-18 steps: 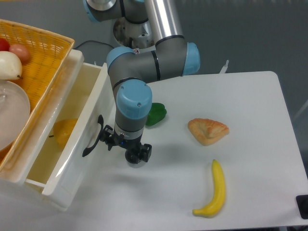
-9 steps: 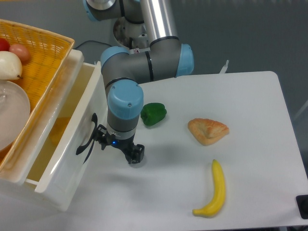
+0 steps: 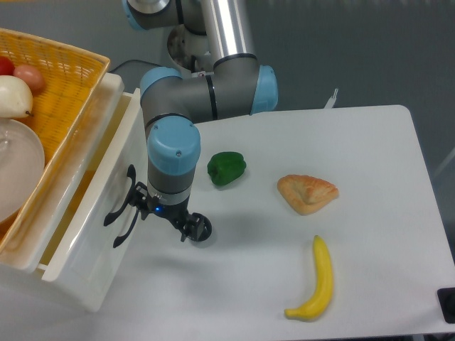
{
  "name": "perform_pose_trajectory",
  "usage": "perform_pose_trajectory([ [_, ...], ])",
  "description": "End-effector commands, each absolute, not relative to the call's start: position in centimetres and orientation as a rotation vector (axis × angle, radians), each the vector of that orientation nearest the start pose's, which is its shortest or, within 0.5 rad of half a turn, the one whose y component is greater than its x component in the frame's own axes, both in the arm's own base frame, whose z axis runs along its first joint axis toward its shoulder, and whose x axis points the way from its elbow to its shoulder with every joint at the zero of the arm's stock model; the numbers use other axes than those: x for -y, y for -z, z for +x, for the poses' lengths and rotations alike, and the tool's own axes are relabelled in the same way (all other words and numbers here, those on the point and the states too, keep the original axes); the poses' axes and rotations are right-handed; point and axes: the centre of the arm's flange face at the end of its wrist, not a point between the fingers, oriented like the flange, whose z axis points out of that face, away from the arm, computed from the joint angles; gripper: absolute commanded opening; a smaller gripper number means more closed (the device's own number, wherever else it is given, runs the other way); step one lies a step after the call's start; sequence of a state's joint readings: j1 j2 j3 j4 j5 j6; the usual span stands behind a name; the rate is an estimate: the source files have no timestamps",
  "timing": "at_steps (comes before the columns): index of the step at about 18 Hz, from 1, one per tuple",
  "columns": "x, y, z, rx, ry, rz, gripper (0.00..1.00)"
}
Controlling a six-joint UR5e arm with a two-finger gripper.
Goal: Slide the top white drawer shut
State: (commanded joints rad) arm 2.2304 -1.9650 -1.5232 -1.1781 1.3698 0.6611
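Plainly, the closing push is under way but not finished. The top white drawer (image 3: 85, 245) sits at the left of the frame, its glossy front slanting from upper centre-left down toward the lower left, and a strip of its cream inside shows between the front panel and the yellow wicker basket (image 3: 53, 78) that rests above it — so it stands partly open. Its curved black handle (image 3: 119, 213) faces right, and the hand (image 3: 174, 224) is raised above the surface just to the right of that handle, pressed close to the drawer front. Its fingers are apart; dark parts of it reach toward the handle, but a grip is not clear.

The next move, as I judge it, calls for a steady shove leftward along the drawer's own line of travel, square to the front — a skewed push could jam it.

Right of the arm lie a green pepper (image 3: 227, 168), a pastry (image 3: 307, 192) and a banana (image 3: 318, 280), all well apart from the drawer.
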Motion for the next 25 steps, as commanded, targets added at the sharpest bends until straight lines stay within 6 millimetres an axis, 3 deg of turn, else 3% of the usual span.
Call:
perform_pose_trajectory([
  [25,-60.2,-33.0,-25.5,-0.053,0.196,-2.975,1.00],
])
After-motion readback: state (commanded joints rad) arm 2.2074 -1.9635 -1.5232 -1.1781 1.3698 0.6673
